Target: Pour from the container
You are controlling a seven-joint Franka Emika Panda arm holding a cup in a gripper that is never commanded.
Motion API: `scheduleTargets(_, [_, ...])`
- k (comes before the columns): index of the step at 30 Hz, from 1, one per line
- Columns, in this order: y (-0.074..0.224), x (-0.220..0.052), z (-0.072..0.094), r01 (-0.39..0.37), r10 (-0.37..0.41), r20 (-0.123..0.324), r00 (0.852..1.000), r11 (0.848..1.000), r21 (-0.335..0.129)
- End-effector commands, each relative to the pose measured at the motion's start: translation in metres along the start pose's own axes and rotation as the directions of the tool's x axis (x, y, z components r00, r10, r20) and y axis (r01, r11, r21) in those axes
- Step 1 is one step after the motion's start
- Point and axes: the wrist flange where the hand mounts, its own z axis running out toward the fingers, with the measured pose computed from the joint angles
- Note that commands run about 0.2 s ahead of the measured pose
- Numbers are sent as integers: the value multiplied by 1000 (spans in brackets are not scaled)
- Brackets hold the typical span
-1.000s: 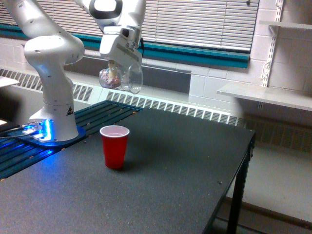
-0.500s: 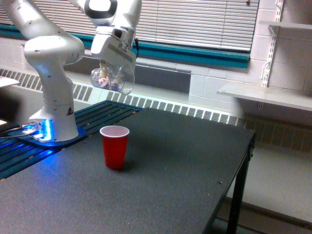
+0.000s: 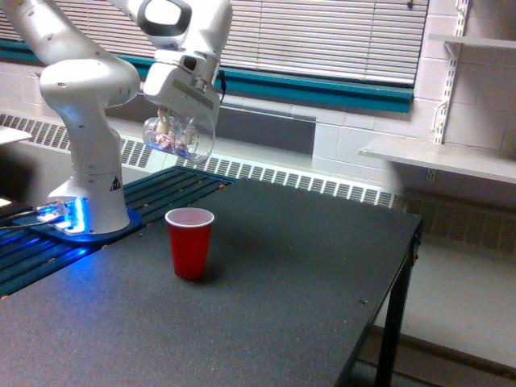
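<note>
Exterior view: the gripper [image 3: 179,121] grasps the clear plastic cup [image 3: 179,135], tipped on its side, pinkish-white bits showing through. It hangs above the red cup [image 3: 189,243], slightly toward the exterior view's left. That red cup stands upright on the dark table [image 3: 266,306].

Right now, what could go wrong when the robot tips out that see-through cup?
1. The clear cup hangs tilted, high above the red cup and toward the exterior view's left of it, so the pinkish bits may miss and scatter on the table.
2. Falling bits could bounce out or knock the light-looking red cup over.
</note>
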Motion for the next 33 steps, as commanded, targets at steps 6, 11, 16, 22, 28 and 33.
scheduleTargets(6, [11,-11,17,-73,77,72,994,996,-52])
scheduleTargets(11, [17,-12,19,-75,83,110,990,995,-72])
scheduleTargets(16, [17,-12,19,-72,80,99,992,994,-76])
scheduleTargets(22, [20,-11,23,-75,85,115,990,993,-92])
scheduleTargets(28, [23,-10,32,-71,90,149,985,989,-128])
scheduleTargets(33, [23,-11,38,-60,85,159,984,986,-155])
